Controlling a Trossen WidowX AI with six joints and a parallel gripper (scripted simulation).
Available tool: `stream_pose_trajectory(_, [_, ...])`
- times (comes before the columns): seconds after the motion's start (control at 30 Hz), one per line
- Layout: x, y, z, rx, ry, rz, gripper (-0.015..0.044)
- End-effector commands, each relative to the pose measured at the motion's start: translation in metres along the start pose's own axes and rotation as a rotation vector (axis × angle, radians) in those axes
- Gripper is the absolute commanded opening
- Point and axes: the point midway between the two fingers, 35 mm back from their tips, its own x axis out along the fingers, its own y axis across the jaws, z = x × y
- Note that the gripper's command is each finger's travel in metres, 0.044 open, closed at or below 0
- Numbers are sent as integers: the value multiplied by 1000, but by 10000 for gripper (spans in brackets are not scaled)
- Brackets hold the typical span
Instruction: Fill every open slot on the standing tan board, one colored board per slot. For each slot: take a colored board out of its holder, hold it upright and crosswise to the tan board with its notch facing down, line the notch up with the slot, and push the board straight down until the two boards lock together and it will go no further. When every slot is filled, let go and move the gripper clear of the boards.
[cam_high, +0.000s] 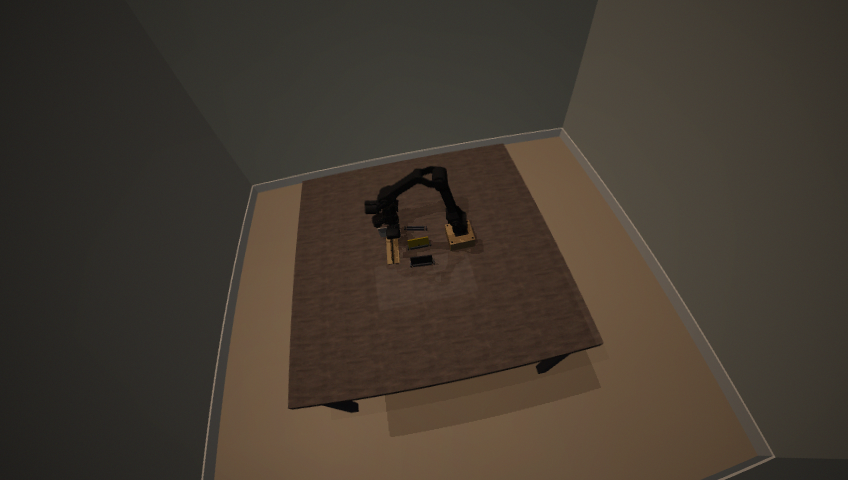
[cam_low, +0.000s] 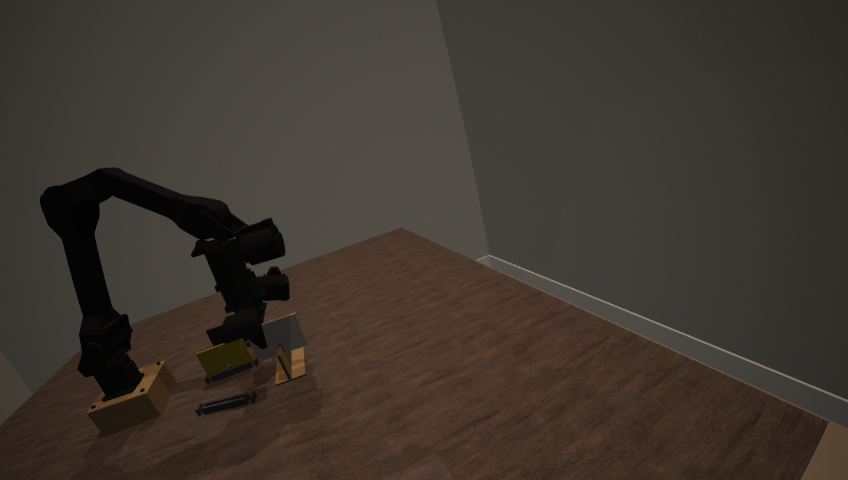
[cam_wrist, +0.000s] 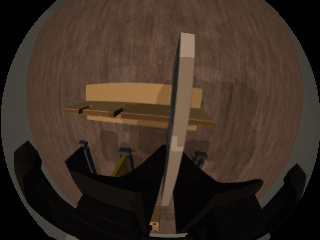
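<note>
Claw (cam_high: 392, 236) (cam_low: 248, 343) (cam_wrist: 168, 150) pinches the white board (cam_low: 284, 334) (cam_wrist: 181, 100) upright and crosswise to the tan board (cam_high: 392, 259) (cam_low: 283, 364) (cam_wrist: 142, 111), which stands just beyond and beneath the fingertips, presumably so that notch and slot can interlock. Yellow board (cam_high: 418, 242) (cam_low: 226, 358) (cam_wrist: 120, 166) and black board (cam_high: 421, 260) (cam_wrist: 80, 163) wait beside the claw in holders, which keep them upright for grasping.

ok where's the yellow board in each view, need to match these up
top: a little left of the middle, right of the tan board
exterior: lower left, left of the tan board and standing in its holder
wrist: below and left of the middle, partly hidden by the jaws
shared landmark: the tan board, with the yellow board off to one side of it in all three
</note>
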Motion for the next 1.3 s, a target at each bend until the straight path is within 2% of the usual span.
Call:
stream_pose_trajectory(0.0, [3,0,-1,3,3,1,0])
stream_pose_trajectory(1.27, [6,0,-2,16,3,1,0])
